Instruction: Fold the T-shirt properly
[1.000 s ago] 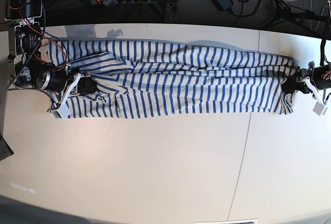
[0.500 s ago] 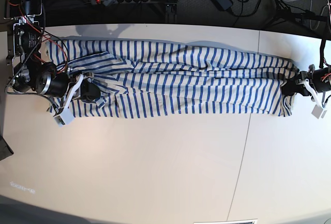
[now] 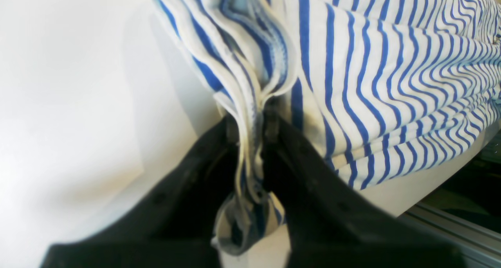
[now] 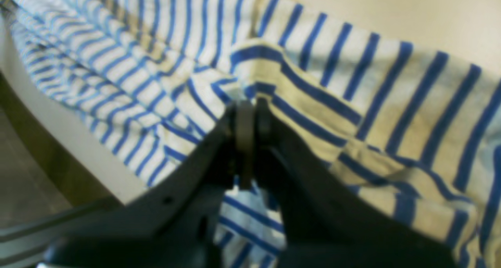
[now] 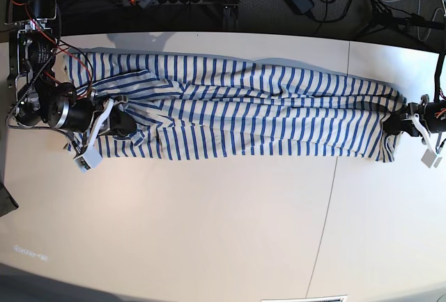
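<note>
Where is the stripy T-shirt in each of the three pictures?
Base view: the T-shirt lies stretched across the table's far half, from one arm to the other.
Left wrist view: it fills the upper right, with a bunched edge running down between the left gripper jaws.
Right wrist view: it covers most of the picture, behind the right gripper.
Shared landmark: the thin blue stripes on the pale tabletop.

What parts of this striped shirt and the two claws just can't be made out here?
- Base view: the T-shirt's collar and sleeves, lost in folds.
- Base view: right gripper's fingers, hidden behind its body; left gripper's fingers, too small.
- Right wrist view: cloth inside the fingers, blurred.
- Left wrist view: table washed out by glare.
</note>
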Available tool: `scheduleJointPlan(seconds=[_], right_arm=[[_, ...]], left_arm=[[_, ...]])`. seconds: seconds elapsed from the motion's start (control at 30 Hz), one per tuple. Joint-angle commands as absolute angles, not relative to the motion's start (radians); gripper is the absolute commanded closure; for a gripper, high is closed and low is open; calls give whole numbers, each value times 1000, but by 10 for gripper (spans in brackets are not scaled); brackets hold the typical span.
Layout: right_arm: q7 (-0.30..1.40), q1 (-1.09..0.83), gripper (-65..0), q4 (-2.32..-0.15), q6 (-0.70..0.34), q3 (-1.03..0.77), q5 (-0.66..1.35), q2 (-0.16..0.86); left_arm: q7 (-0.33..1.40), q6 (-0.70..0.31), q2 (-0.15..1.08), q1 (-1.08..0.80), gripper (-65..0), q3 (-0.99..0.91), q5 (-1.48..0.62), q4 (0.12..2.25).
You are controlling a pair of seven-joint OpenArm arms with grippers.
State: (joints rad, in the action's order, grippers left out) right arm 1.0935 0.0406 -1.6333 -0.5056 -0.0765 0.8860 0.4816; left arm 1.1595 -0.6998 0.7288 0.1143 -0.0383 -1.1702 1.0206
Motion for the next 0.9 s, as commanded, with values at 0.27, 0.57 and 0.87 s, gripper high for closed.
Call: scheduleJointPlan(seconds=[0.27, 0.57, 0.87], right_arm=[[1124, 55, 0, -1713, -591, -88, 919, 498], [1159, 52, -406, -1711, -590, -88, 902, 498], [1168, 52, -409, -1800, -590, -88, 924, 498]], left_arm=[[1171, -698, 754, 133, 0, -46, -1185, 1030], [1179, -698, 754, 133, 0, -45, -1193, 1030], [1199, -698, 755, 133, 0, -45, -1192, 1030]])
